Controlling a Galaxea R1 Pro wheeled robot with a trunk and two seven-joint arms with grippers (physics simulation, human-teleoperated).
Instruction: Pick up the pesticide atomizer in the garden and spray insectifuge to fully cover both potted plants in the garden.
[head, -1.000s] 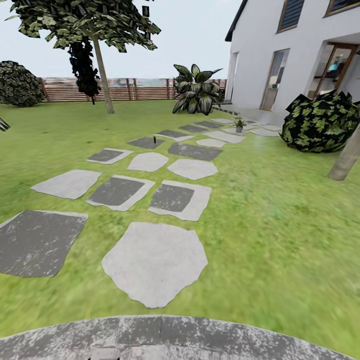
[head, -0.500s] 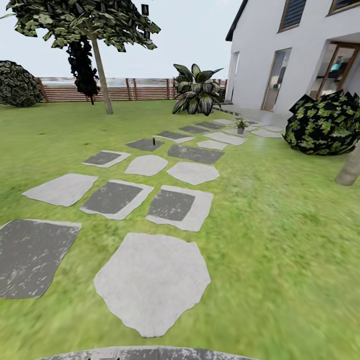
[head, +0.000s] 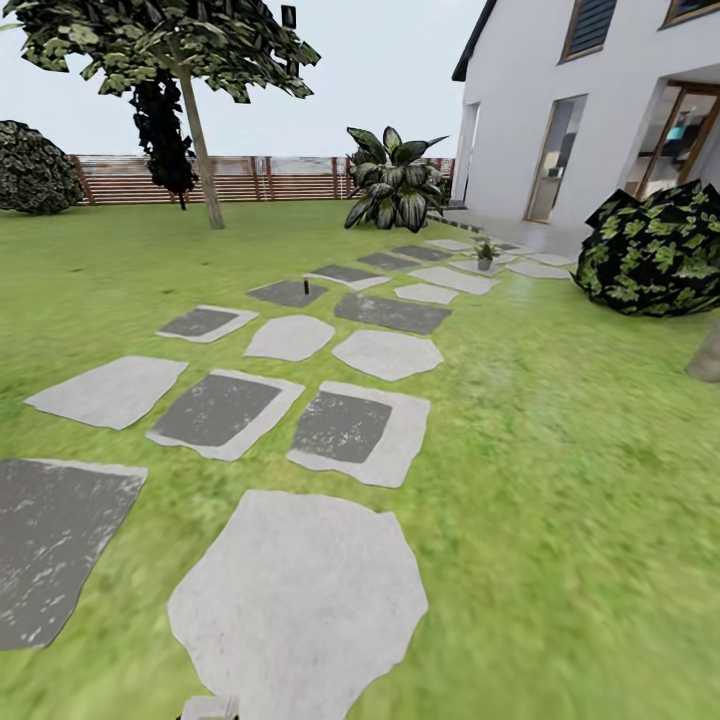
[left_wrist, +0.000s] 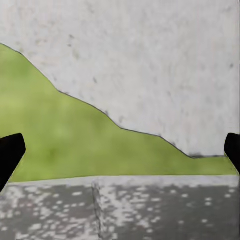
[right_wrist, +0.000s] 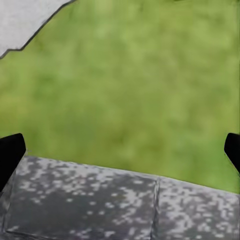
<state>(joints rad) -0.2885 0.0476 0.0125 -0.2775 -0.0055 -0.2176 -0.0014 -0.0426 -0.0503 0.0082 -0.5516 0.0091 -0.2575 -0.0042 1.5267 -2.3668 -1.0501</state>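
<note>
Far up the stepping-stone path, the pesticide atomizer (head: 305, 288) shows as a tiny dark upright shape on a dark stone (head: 287, 293). One small potted plant (head: 485, 254) sits on the pale stones near the house. A broad-leaved, pale-speckled plant (head: 393, 180) stands farther back by the fence; I cannot tell its pot. In the left wrist view, my left gripper (left_wrist: 120, 150) is open over a pale stone, grass and grey paving. In the right wrist view, my right gripper (right_wrist: 120, 150) is open above grass and the paving edge. Neither holds anything.
Grey stepping stones (head: 300, 600) run ahead across the lawn. A dark blocky bush (head: 655, 250) and a trunk (head: 706, 358) stand at the right, the white house (head: 540, 110) behind. A tree (head: 200, 130) and the slatted fence (head: 250, 178) close the far side.
The whole head view has advanced along the path: the stones have slid down and grown, and the round patio rim has dropped off the bottom edge. Nothing in the garden itself moved.
</note>
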